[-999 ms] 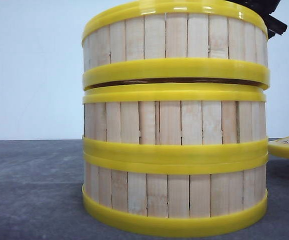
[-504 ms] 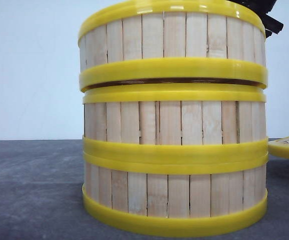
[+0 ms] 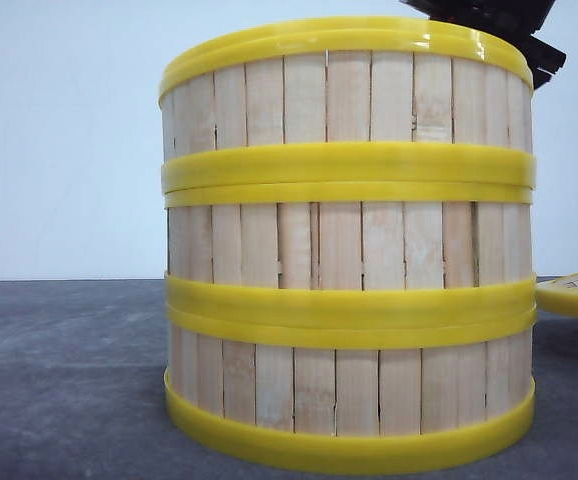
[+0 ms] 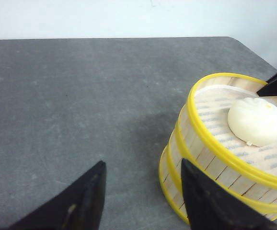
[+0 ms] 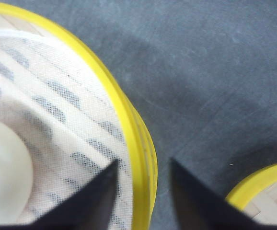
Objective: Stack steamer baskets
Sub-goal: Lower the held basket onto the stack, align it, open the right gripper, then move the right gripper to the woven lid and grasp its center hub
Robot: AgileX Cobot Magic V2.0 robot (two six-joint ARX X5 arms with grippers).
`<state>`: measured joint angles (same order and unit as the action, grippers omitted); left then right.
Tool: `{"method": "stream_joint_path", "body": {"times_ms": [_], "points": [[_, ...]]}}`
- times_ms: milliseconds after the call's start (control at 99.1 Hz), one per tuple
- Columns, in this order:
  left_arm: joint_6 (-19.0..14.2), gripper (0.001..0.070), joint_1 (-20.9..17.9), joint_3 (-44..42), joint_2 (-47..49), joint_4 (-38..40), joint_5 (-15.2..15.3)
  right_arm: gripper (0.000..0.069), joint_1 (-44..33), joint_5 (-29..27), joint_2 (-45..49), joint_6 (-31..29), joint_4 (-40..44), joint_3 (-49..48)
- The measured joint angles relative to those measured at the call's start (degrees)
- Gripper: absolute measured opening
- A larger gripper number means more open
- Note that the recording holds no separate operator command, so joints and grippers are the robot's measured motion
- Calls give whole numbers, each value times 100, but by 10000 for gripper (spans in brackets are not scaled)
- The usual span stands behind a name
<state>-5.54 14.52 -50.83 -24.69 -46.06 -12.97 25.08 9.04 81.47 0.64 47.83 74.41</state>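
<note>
Three steamer baskets (image 3: 349,250) were seen stacked flush mid-table; right gripper (image 5: 141,191) was spread astride the top rim, gripping nothing, judged a release; left gripper (image 4: 141,196) was parted, empty, aside.

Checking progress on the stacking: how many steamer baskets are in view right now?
3. Three are stacked in one column: bottom basket, middle basket, top basket. A steamer lid lies apart at the right edge, only partly visible.

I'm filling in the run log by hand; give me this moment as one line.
stack: top steamer basket seated on two below | contents: white bun | right gripper: open, astride rim | left gripper: open, off stack
</note>
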Motion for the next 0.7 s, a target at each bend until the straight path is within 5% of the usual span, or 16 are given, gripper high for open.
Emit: {"method": "stream_joint_path", "body": {"times_ms": [192,363,696], "points": [[2,293,0,0,0,0,0,300,-15,-44,-72,-9,-103,2],[2,293,0,0,0,59,0,301,-221,-737,-852,-267,-199,2],[15,293,0,0,0,144,0,301,-1445,-1054,-1331,-673,562,76]]}}
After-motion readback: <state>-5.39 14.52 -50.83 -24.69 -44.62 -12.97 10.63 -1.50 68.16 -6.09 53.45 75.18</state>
